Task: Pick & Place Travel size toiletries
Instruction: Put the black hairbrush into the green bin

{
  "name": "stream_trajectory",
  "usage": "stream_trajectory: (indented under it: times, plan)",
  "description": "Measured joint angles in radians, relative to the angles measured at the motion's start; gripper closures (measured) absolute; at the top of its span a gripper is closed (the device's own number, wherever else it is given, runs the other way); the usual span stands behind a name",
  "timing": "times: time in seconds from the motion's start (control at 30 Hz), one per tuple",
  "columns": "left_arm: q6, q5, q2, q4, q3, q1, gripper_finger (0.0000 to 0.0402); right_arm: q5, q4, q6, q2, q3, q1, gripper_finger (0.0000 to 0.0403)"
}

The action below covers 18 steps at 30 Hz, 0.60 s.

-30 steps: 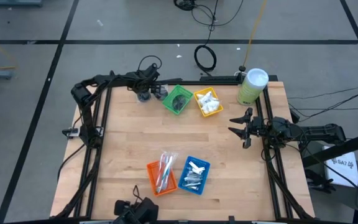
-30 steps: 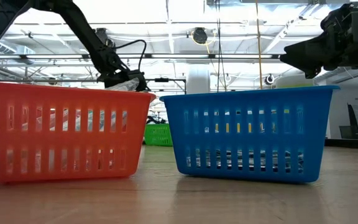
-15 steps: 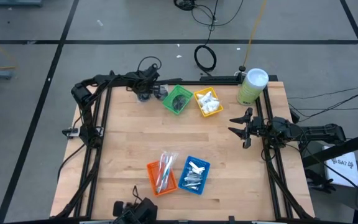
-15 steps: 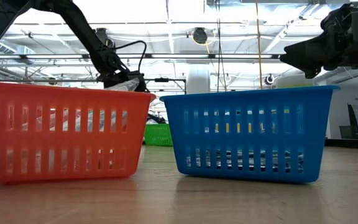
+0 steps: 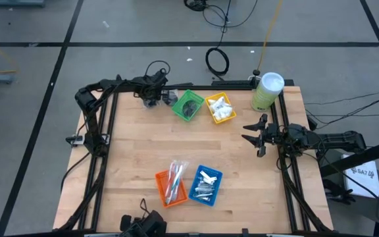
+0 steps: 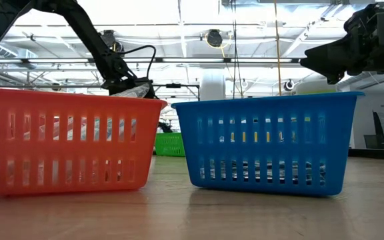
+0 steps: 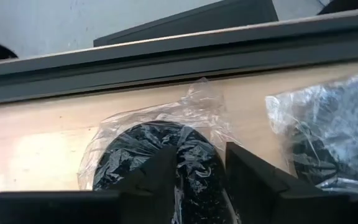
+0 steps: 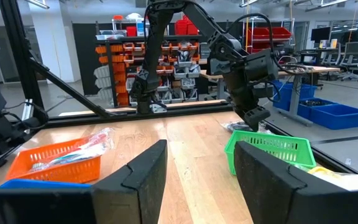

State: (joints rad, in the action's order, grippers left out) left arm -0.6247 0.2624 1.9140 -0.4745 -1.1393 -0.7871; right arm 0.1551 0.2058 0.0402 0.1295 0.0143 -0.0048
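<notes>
Lying between the left gripper (image 7: 199, 163) jaws, a plastic-wrapped dark disc (image 7: 148, 144).

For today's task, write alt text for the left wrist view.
The left hand straddles a dark grey round disc in clear plastic wrap on the pale wooden table; a second wrapped dark disc lies beside it.

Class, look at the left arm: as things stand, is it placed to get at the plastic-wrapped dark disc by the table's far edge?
Probably yes. The left gripper already straddles the wrapped dark disc on bare wood, one finger on each side. Only loose wrapping lies between them, and the green tray stands beside it, apart.
</notes>
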Motion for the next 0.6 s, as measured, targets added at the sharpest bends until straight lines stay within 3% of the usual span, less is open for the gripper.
stream_trajectory:
  times: [0.17,0.43,0.6]
  plan:
    - [0.02,0.003,-0.001,0.034,0.05,0.014,0.0255,0.0,0.0,0.0,0.0,0.0,0.0,0.0225]
    - [0.019,-0.011,-0.002,0.043,0.091,0.089,0.0384,0.0,0.0,0.0,0.0,0.0,0.0,0.0229]
    - [0.016,0.026,-0.012,0.025,0.095,0.156,0.0394,0.0,0.0,0.0,0.0,0.0,0.0,0.0225]
